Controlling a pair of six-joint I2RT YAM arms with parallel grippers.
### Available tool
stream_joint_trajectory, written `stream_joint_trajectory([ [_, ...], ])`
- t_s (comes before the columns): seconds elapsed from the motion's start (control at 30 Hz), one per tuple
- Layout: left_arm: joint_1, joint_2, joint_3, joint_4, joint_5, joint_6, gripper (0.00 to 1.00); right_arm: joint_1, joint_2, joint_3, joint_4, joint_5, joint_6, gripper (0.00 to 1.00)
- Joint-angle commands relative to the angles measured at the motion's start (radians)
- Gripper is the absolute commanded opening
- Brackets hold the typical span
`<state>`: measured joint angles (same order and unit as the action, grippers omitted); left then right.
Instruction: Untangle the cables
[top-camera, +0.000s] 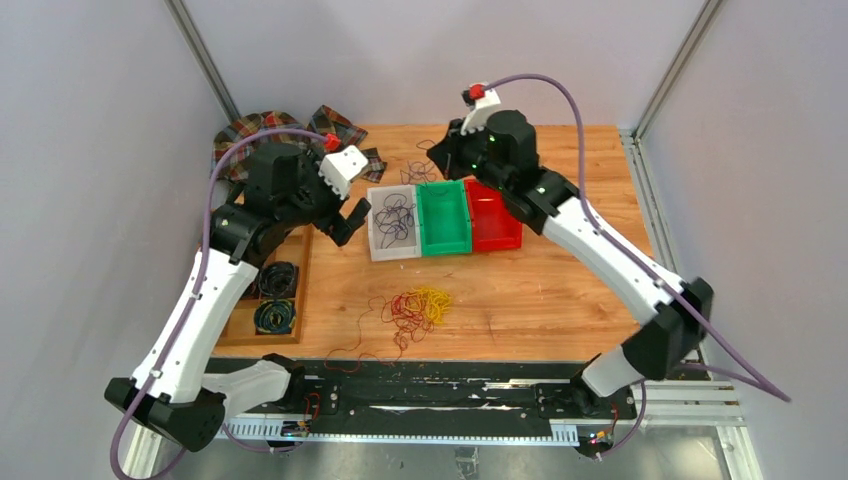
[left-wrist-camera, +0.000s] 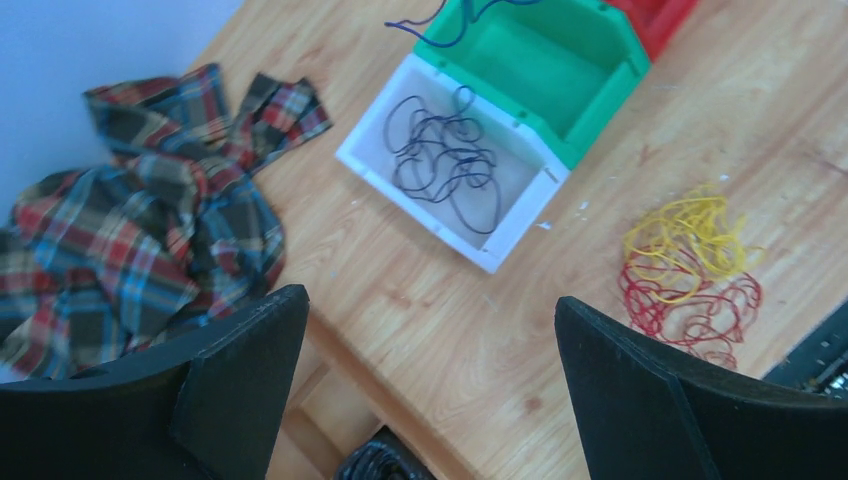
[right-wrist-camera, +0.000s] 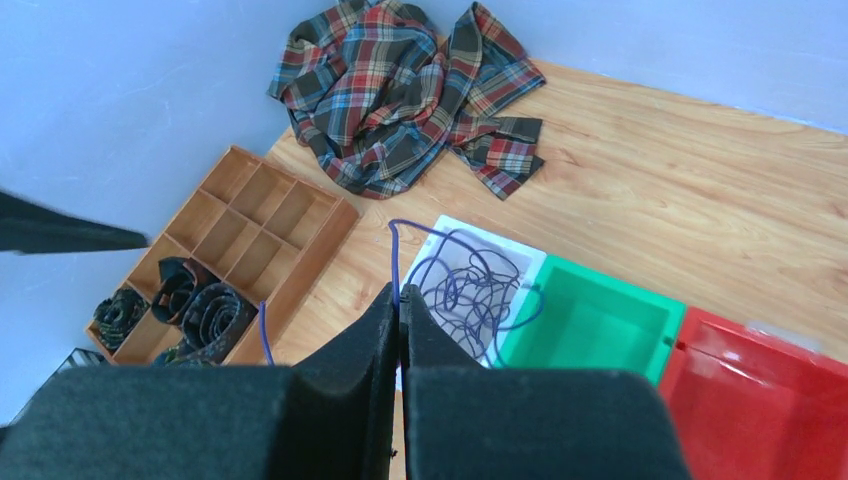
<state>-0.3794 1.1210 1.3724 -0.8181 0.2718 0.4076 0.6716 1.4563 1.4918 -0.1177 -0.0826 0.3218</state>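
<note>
Right hand (right-wrist-camera: 399, 300): pinched shut on a purple cable (right-wrist-camera: 391, 255), clear only from its wrist.
Left hand (left-wrist-camera: 430, 308): wide, holding nothing.
Other cables: purple loops (top-camera: 395, 220) in white bin (top-camera: 395, 253); red-yellow heap (top-camera: 420, 308) on counter (top-camera: 560, 290).

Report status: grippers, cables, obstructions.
Left gripper open, empty. Right gripper shut on purple cable. Red-yellow tangle loose on table. Nothing in the way.

Bright, even light, faint shadows; the left hand (left-wrist-camera: 430, 305) looks slightly blurred.
</note>
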Motion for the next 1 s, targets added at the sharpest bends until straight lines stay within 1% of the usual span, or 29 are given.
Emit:
stream_joint_trajectory([
  [0.0, 0.017, -0.02, -0.008, -0.008, -0.167, -0.03, 0.98, -0.002, 0.165, 0.105, 0.064, -0.051, 0.025, 0.01],
  [0.1, 0.022, -0.017, -0.021, -0.011, -0.239, -0.01, 0.98, 0.0, 0.29, 0.158, 0.071, -0.063, 0.045, 0.01],
  [0.2, 0.027, -0.027, -0.034, -0.008, -0.238, -0.01, 0.98, 0.005, 0.385, 0.202, 0.067, -0.074, 0.062, 0.01],
  [0.33, 0.028, -0.035, -0.051, -0.001, -0.231, 0.0, 0.98, 0.024, 0.476, 0.248, 0.033, -0.06, 0.045, 0.01],
  [0.6, 0.028, -0.024, -0.064, 0.002, -0.207, 0.004, 0.98, 0.051, 0.521, 0.202, 0.022, -0.001, -0.009, 0.01],
  [0.73, 0.028, -0.015, -0.063, 0.0, -0.21, 0.005, 0.98, 0.077, 0.584, 0.192, -0.007, 0.054, -0.064, 0.0],
  [0.97, 0.03, -0.014, -0.074, 0.002, -0.208, 0.017, 0.98, 0.118, 0.658, 0.208, -0.033, 0.091, -0.114, 0.01],
])
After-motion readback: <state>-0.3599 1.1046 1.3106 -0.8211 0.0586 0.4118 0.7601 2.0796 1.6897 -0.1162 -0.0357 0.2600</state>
